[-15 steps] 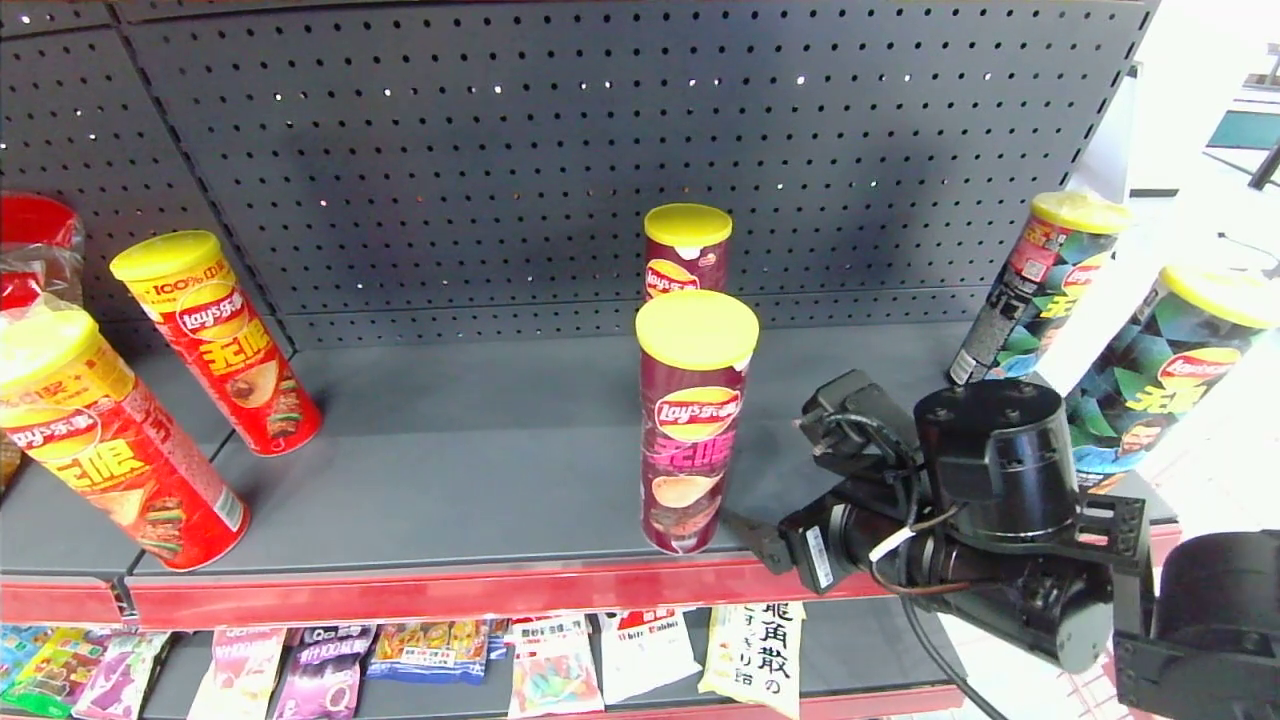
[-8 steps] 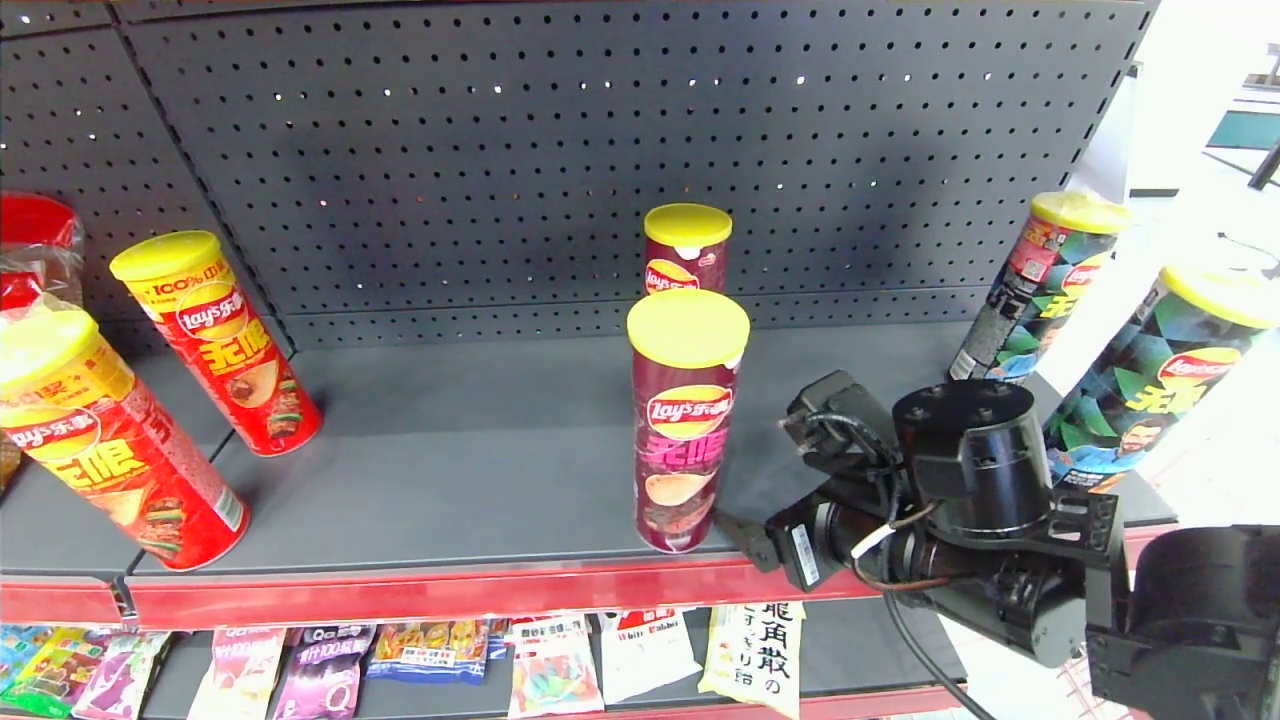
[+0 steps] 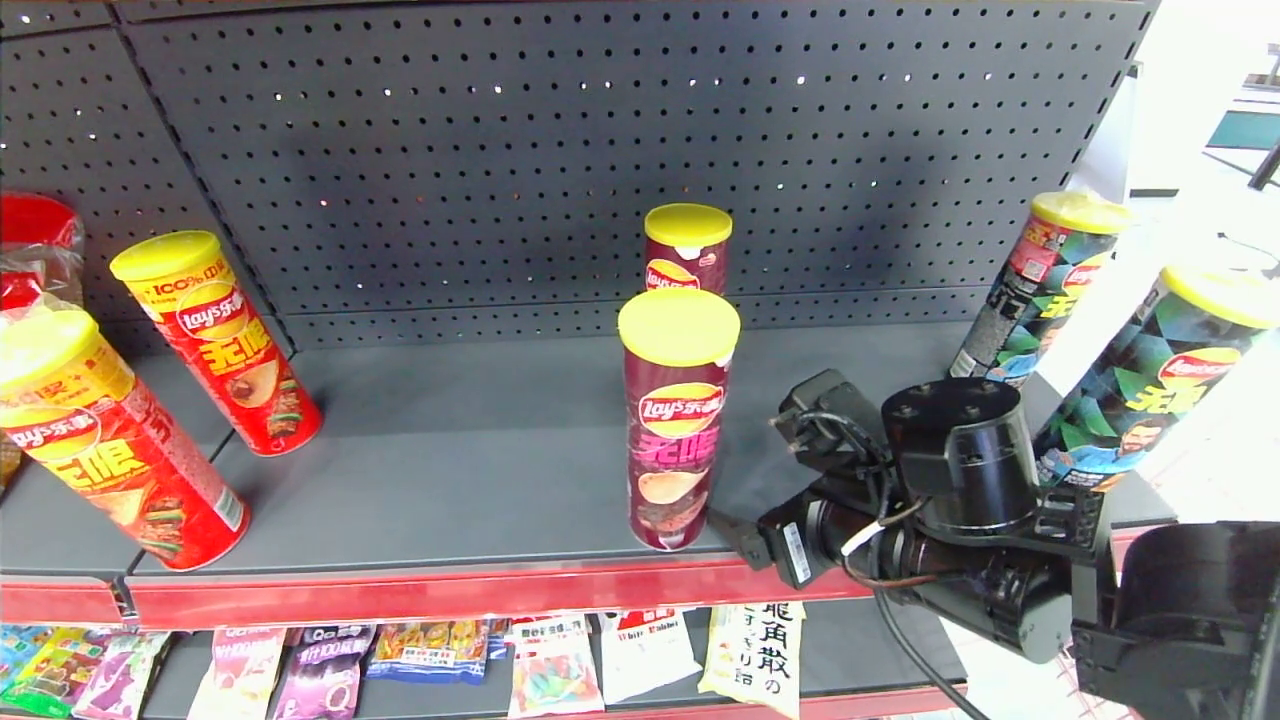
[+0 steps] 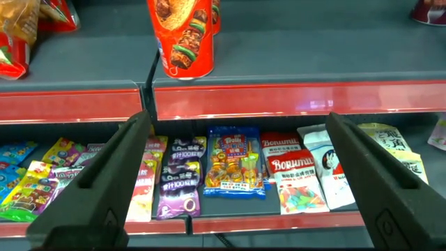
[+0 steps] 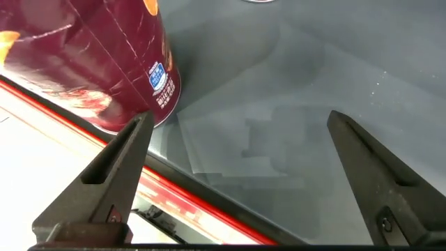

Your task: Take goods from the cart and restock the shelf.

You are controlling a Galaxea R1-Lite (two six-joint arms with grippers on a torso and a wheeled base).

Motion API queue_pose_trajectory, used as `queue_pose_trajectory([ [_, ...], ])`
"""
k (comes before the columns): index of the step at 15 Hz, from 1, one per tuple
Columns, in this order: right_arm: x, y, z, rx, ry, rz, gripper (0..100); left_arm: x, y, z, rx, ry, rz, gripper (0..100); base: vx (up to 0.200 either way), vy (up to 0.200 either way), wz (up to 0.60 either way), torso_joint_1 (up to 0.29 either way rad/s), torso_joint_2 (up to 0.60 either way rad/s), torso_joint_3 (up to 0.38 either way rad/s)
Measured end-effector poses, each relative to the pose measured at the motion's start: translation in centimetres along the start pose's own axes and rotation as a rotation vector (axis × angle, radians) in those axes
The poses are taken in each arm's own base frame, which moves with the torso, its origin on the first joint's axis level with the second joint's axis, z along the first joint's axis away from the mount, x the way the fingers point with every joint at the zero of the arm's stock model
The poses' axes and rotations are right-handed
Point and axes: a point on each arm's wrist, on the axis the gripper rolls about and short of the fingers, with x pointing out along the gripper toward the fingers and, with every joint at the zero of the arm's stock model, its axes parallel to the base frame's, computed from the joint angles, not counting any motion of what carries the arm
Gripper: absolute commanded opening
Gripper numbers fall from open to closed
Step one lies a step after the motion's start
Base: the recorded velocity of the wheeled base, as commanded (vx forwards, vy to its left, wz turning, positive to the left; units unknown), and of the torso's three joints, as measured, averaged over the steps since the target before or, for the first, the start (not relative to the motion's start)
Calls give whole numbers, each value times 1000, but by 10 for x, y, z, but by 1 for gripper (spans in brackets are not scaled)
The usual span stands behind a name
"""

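At the far left, the left gripper (image 4: pixel 237 117) hangs low with its jaws spread wide and nothing between them, facing the snack packets (image 4: pixel 233 164) on the lower tier. Above, two red cans (image 3: pixel 215 340) stand on the left part of the shelf (image 3: pixel 450 450), one behind the other. In the middle, the front maroon can (image 3: pixel 675 420) stands upright on the shelf close to the red lip (image 3: pixel 450 590), with the rear maroon can (image 3: pixel 686 248) behind it by the back panel. Just to its right, the right gripper (image 5: pixel 238 118) sits low by the can's base, released and wide apart. The can is outside the jaws, just beside one finger (image 5: pixel 111 181), and I cannot tell whether they touch. Farther right stand two patterned cans (image 3: pixel 1040 285). The front maroon can looks placed, so the step in hand is likely getting the arm clear. The can is tall and narrow with little shelf in front of it, so a sideways brush at its foot could tip it over the lip. It is best to ease the gripper rightward off the can first, then draw it back over the lip, level and clear of the patterned cans.
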Motion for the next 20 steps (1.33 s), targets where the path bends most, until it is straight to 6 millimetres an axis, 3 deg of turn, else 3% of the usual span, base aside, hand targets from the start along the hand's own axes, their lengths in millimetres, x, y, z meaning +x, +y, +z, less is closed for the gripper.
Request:
queue_pose_trajectory([
  [6, -2, 0, -1, 0, 2, 0, 100, 0, 0, 0, 0, 1, 0, 100, 0, 0, 0, 0, 0, 0],
  [10, -23, -7, -3, -14, -17, -4, 100, 0, 0, 0, 0, 0, 0, 100, 0, 0, 0, 0, 0, 0],
  [14, -69, -22, -21, -14, -38, -11, 100, 0, 0, 0, 0, 0, 0, 100, 0, 0, 0, 0, 0, 0],
  [20, -159, -57, -84, -15, -75, -15, 100, 0, 0, 0, 0, 0, 0, 100, 0, 0, 0, 0, 0, 0],
])
